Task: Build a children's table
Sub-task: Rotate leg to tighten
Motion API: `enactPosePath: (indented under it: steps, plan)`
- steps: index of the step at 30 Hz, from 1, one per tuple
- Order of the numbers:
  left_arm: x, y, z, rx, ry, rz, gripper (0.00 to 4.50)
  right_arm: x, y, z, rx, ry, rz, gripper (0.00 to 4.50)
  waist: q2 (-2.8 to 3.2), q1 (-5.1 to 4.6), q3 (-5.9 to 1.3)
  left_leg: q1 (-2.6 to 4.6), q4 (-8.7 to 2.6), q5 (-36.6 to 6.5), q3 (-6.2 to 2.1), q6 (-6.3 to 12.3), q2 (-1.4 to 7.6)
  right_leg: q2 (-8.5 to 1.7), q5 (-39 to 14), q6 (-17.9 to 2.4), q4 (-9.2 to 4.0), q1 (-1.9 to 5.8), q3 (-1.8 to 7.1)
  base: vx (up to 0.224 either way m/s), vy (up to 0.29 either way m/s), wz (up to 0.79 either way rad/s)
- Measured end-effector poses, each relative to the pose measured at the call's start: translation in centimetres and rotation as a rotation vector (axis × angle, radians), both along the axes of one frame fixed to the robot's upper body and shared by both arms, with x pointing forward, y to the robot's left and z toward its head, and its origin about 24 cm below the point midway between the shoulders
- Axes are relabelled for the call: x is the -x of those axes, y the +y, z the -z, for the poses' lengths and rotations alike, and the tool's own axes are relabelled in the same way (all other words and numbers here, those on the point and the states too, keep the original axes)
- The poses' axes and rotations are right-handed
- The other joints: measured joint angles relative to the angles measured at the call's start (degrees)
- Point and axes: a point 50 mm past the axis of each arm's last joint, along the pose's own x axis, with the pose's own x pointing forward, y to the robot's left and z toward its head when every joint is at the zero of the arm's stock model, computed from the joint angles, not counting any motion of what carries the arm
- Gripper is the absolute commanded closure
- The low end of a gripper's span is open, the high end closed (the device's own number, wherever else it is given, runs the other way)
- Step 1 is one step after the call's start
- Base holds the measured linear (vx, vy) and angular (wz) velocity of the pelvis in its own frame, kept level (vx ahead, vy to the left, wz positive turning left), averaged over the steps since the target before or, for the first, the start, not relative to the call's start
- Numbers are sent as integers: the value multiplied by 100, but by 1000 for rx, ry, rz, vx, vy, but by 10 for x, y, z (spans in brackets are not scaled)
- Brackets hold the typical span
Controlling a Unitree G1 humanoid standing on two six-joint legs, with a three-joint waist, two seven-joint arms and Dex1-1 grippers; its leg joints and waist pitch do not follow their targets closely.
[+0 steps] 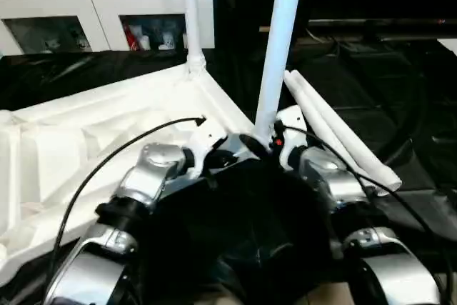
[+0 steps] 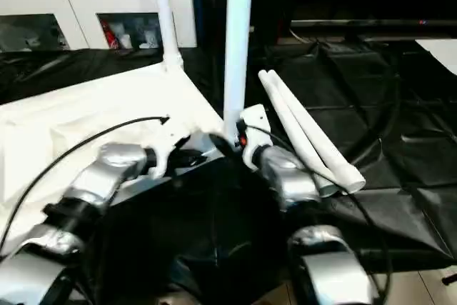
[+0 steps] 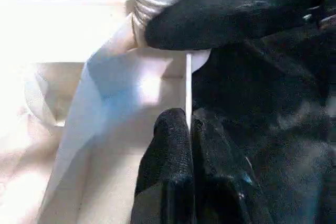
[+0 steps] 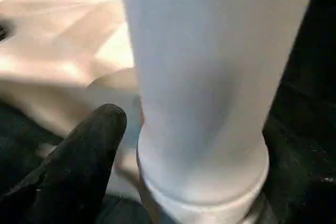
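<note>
The children's table top (image 1: pixel 86 133) lies underside up on black sheeting. One white leg (image 1: pixel 190 12) stands upright in its far corner socket. A second leg (image 1: pixel 280 48) stands upright at the near right corner. My right gripper (image 1: pixel 265 142) is open around that leg's base; one black finger (image 4: pixel 89 150) sits just beside the tube (image 4: pixel 205 87) with a thin gap. My left gripper (image 3: pixel 188 124) is shut on the top's thin rim wall, right next to that corner. Two loose legs (image 1: pixel 335 126) lie side by side to the right.
A white cabinet with glass doors (image 1: pixel 107 12) stands behind the table top. Black sheeting (image 1: pixel 400 105) covers the work surface to the right. A black cable (image 1: pixel 107 158) arcs over my left forearm.
</note>
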Motion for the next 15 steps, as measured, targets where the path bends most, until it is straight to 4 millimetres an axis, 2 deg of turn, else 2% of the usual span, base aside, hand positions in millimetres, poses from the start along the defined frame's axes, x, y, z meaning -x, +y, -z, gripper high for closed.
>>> enactPosePath:
  steps: [5,8,9,12,13,15]
  plan:
    - [9,12,-1,6,24,100,450,13,-12,-3,43,-11,-209,63,2,10,3,0,7,0,1,1,1,0,0,0,1,-4,0,0,0,0]
    - [14,14,-1,3,32,159,450,19,-15,-5,50,-2,-299,63,1,51,3,-2,8,0,1,1,1,-1,0,0,0,-4,0,0,0,0]
    - [15,15,-1,3,37,173,450,21,-16,-5,49,4,-324,92,2,64,3,-2,9,0,1,1,1,-2,0,0,0,-4,0,0,0,0]
    - [18,18,-2,5,49,207,450,23,-19,-7,45,23,-368,97,1,75,4,-2,8,0,1,1,1,-1,0,-1,1,-4,0,0,0,0]
    - [19,20,-2,4,52,216,450,24,-19,-7,44,30,-384,125,-1,74,5,-1,8,0,1,1,2,-1,0,-1,1,-4,0,0,0,0]
    - [21,21,-2,4,58,229,450,25,-18,-7,41,36,-400,133,-1,72,5,-1,7,0,1,1,2,-1,0,0,1,-5,0,0,0,0]
